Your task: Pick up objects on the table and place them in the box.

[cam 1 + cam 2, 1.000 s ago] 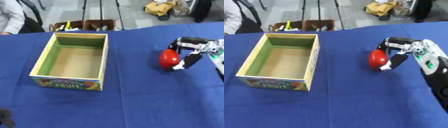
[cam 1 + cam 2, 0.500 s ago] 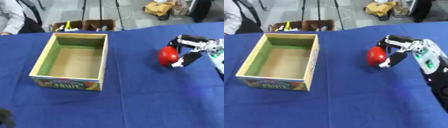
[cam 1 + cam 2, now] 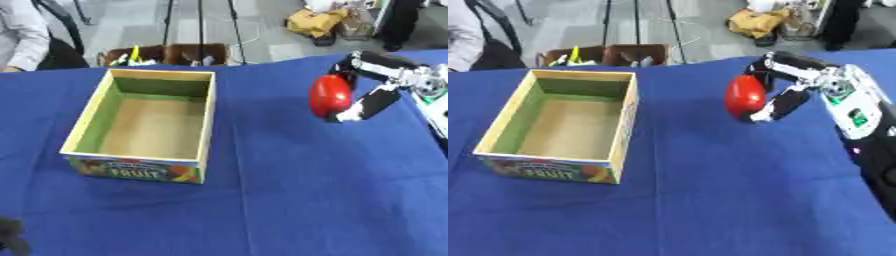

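Observation:
My right hand (image 3: 791, 82) is shut on a red rounded object (image 3: 745, 97), holding it above the blue table (image 3: 737, 190) at the right. An open cardboard box (image 3: 147, 124) with a green inner lining and a "FRUIT" label stands at the left, empty inside. The red object is well to the right of the box, with a stretch of blue cloth between them. Only a dark bit of my left hand (image 3: 10, 237) shows in the lower left corner of the left eye view.
Beyond the table's far edge stand brown crates (image 3: 166, 54) holding small items, stand legs, and a yellow bag (image 3: 317, 22) on the floor. A seated person (image 3: 22, 37) is at the far left.
My right hand has lifted the red object off the table and carried it slightly left toward the box. The box has not moved.

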